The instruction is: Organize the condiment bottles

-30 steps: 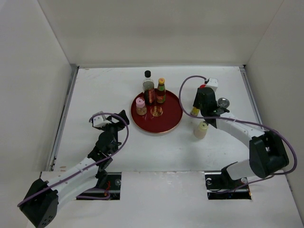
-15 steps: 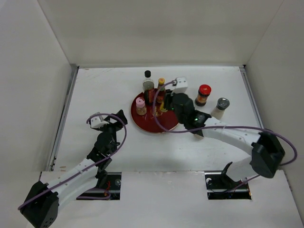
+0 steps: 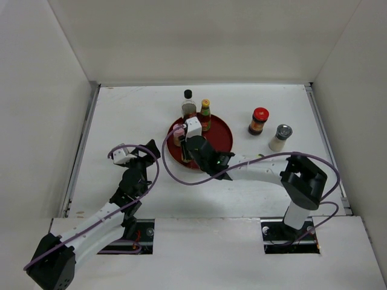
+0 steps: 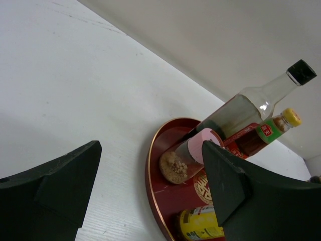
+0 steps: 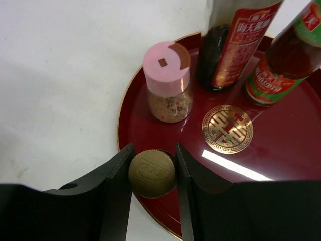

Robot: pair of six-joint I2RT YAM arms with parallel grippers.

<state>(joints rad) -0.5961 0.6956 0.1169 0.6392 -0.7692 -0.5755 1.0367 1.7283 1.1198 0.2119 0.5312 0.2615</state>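
My right gripper (image 5: 153,175) is shut on a yellow-labelled bottle (image 5: 152,173) and holds it upright at the near-left rim of the round red tray (image 5: 281,150). On the tray stand a pink-capped jar (image 5: 168,83), the tall black-capped glass bottle (image 3: 188,104) and a yellow-capped sauce bottle (image 3: 205,115). A red-capped jar (image 3: 259,121) and a silver-capped shaker (image 3: 280,137) stand on the table right of the tray (image 3: 221,136). My left gripper (image 3: 148,151) is open and empty, left of the tray. The cream-capped bottle is hidden.
The right forearm (image 3: 254,168) reaches over the table from the right of the tray. White walls close the table at the back and on both sides. The left wrist view shows the held bottle's yellow label (image 4: 200,226) just inside the tray rim (image 4: 150,186).
My right arm swung left with the yellow-labelled bottle, from right of the tray to its near-left rim. The red-capped jar and silver shaker stayed in place. The left arm barely moved.
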